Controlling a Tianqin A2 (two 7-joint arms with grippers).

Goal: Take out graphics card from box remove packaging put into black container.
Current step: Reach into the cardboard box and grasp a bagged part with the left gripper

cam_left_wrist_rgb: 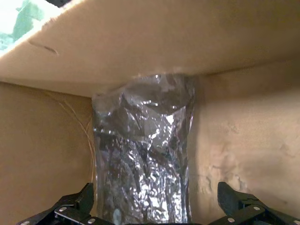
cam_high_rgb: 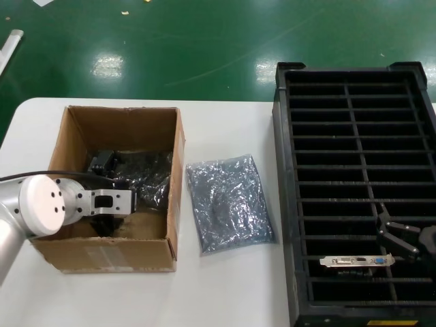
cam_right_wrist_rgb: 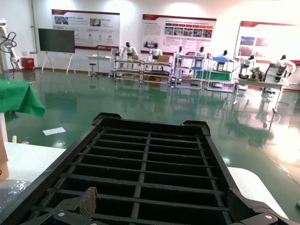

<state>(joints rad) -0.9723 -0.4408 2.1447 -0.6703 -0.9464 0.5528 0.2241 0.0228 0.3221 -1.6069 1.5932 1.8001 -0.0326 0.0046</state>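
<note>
The left gripper (cam_high_rgb: 109, 204) is down inside the box (cam_high_rgb: 75, 248), its fingers (cam_left_wrist_rgb: 75, 206) spread open on either side of a bagged graphics card (cam_left_wrist_rgb: 143, 159) that stands against the cardboard wall, so the step in hand looks like the pick of the 2nd card out of the box. Just beside the box, between it and the black container (cam_high_rgb: 283, 204), an empty-looking bag of packaging (cam_high_rgb: 228, 203) lies flat on the desk (cam_high_rgb: 225, 286). 1 bare graphics card (cam_high_rgb: 357, 261) already sits in a slot at the near end of the black container, with the right gripper (cam_high_rgb: 402, 238) just above it, fingers apart and holding nothing. Next, the left fingers likely need to close on the crinkly bag without slipping, then lift it clear of the box walls.
</note>
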